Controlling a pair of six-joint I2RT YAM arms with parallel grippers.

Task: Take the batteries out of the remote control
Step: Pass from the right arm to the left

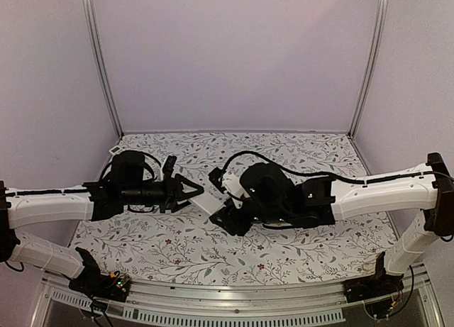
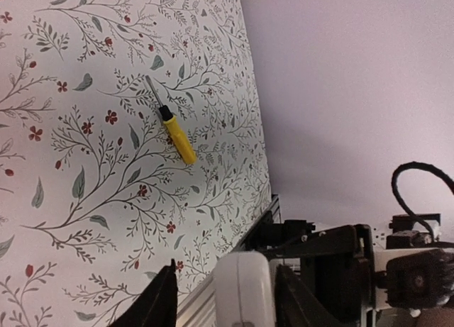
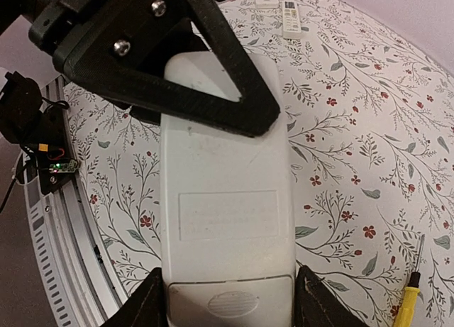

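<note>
Currently the right gripper (image 3: 227,302) is clamping one end of the white oblong plastic remote control (image 3: 227,220) above the floral desk (image 1: 284,256), its long axis pointing toward the left gripper (image 2: 223,306), which is straddling the far end, grip unclear; the batteries are presumably sitting inside, unseen.

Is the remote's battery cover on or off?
On: right wrist view shows the remote closed at the back, cover flush, no open compartment.
</note>
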